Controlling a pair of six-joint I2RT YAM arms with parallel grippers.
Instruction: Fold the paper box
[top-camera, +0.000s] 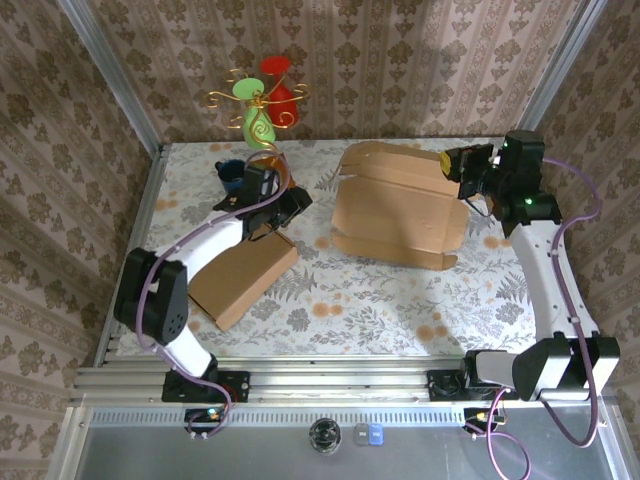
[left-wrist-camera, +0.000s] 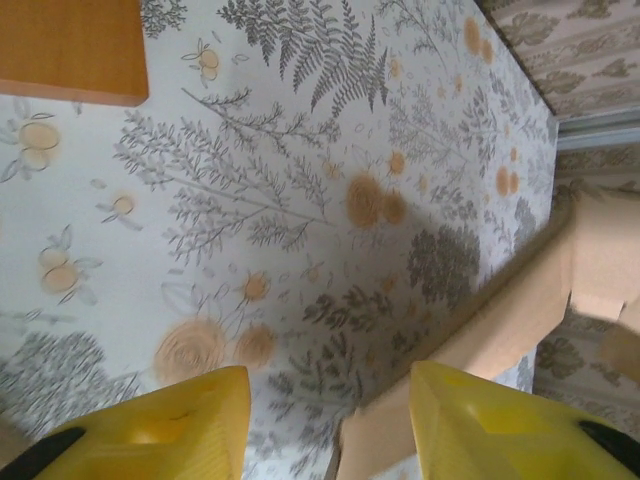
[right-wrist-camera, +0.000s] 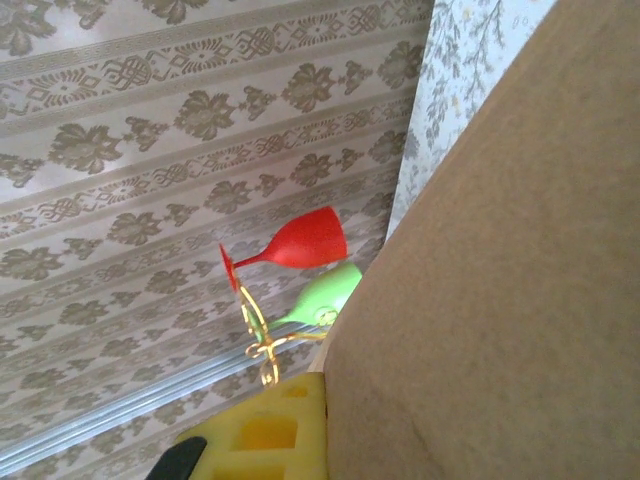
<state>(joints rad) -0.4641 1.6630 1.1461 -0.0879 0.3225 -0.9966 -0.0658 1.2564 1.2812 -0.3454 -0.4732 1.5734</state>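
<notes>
Paper box (top-camera: 395, 205) is laid unfolded on the table (top-camera: 400, 300), right of the goblet stand (top-camera: 262, 100); its right edge is pinched by the closed right gripper (top-camera: 455, 165); the left gripper (top-camera: 292, 203), near the stand, is held part open, empty.

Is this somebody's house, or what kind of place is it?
Probably a robot test booth dressed up like a home, not a real house: wallpaper panels held in metal posts, a flowery table with a metal rail, and robot arms bolted to it.
</notes>
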